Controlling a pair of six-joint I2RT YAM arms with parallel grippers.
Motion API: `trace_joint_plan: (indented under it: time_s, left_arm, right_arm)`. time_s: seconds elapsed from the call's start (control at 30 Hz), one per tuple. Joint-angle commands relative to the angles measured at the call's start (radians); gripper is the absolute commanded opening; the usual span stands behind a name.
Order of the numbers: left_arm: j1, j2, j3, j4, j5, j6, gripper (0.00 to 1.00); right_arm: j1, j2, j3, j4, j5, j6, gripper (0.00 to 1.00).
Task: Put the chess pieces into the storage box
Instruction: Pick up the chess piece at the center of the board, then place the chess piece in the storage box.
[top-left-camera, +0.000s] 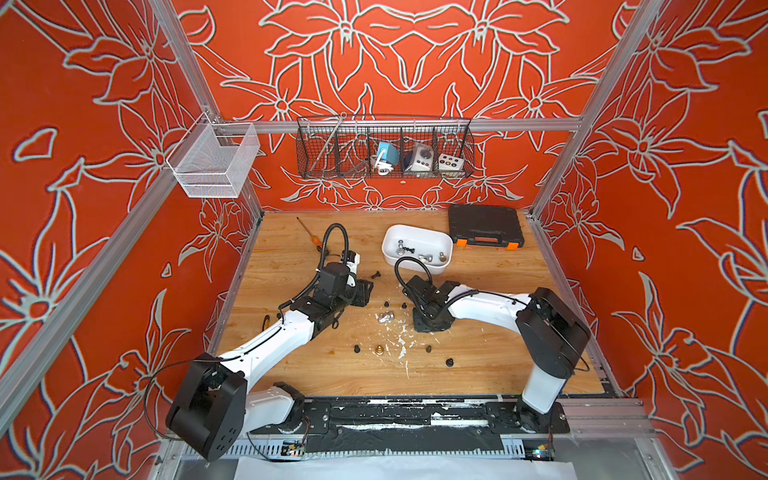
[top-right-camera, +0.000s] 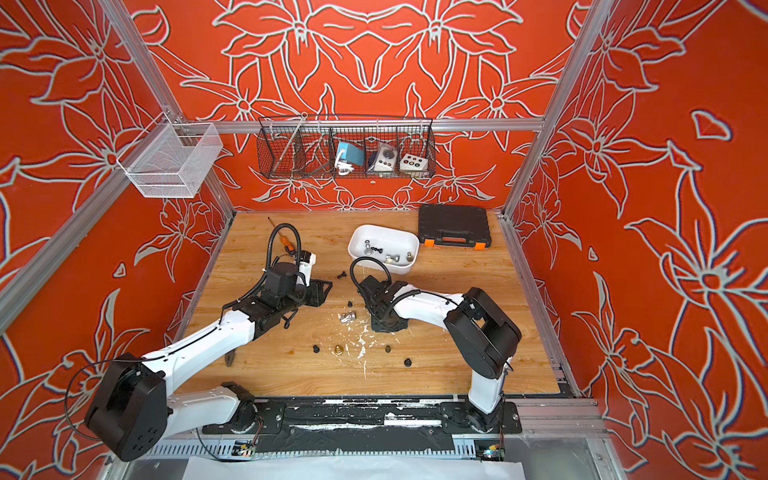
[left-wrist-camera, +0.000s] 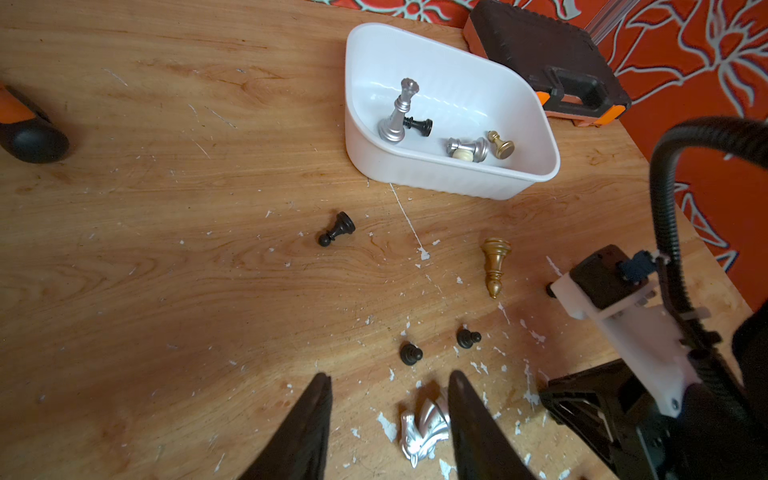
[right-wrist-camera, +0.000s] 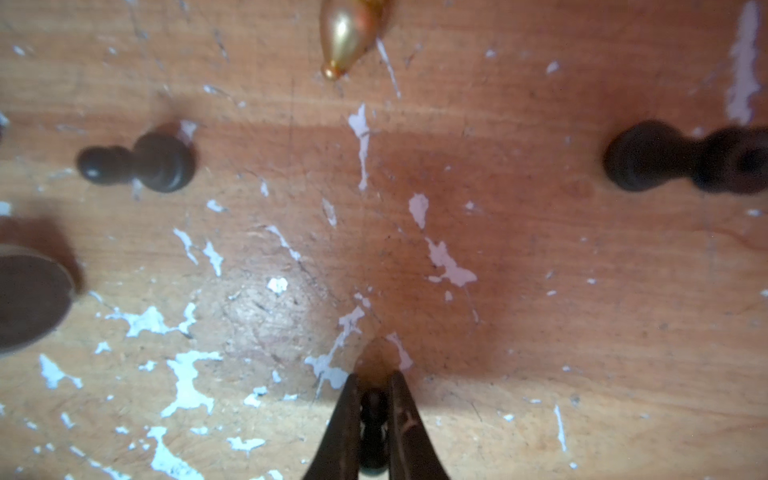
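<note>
Smooth wooden tabletop (left-wrist-camera: 166, 270) flecked with chipped white paint (right-wrist-camera: 187, 374), glossy white plastic tub (left-wrist-camera: 415, 183), tall silver chess piece (left-wrist-camera: 399, 114) with metallic sheen, shiny gold chess piece (left-wrist-camera: 494, 266), small black pawn (right-wrist-camera: 374, 415) in dull satin, black toolcase (left-wrist-camera: 532, 45) of rough-textured matt plastic.

The left arm (top-left-camera: 266, 349) stretches from its base toward the storage box (top-left-camera: 432, 239) and ends well apart from it, at the box's near left side. The left gripper (left-wrist-camera: 388, 376) looks toward the box, and its jaws stand apart. The right arm (top-left-camera: 490, 305) is bent at the elbow, and its wrist points down among the scattered pieces well in front of the box. The right gripper (right-wrist-camera: 375, 376) is closed around a black pawn (right-wrist-camera: 374, 415).
</note>
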Motion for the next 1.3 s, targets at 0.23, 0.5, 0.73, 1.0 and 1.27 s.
trace_joint_plan:
  time_s: [0.23,0.5,0.73,1.0,1.27]
  left_arm:
    - [0.005,0.002,0.003,-0.004,0.006,0.007,0.47]
    - [0.006,0.001,0.004,-0.007,0.001,0.009,0.47]
    - [0.007,-0.001,0.005,-0.008,0.001,0.011,0.47]
    - [0.010,-0.003,0.007,-0.009,0.002,0.011,0.47]
    - [0.013,-0.011,0.008,-0.012,0.005,0.014,0.47]
  right_arm:
    - [-0.003,-0.001,0.032,-0.046,0.011,-0.019,0.14]
    - [-0.016,0.006,0.060,-0.042,0.012,-0.038,0.13]
    - [-0.066,0.007,0.100,-0.043,0.003,-0.072,0.13]
    - [-0.144,0.024,0.227,-0.070,-0.015,-0.142,0.13]
    - [-0.255,0.110,0.514,-0.152,-0.024,-0.251,0.13]
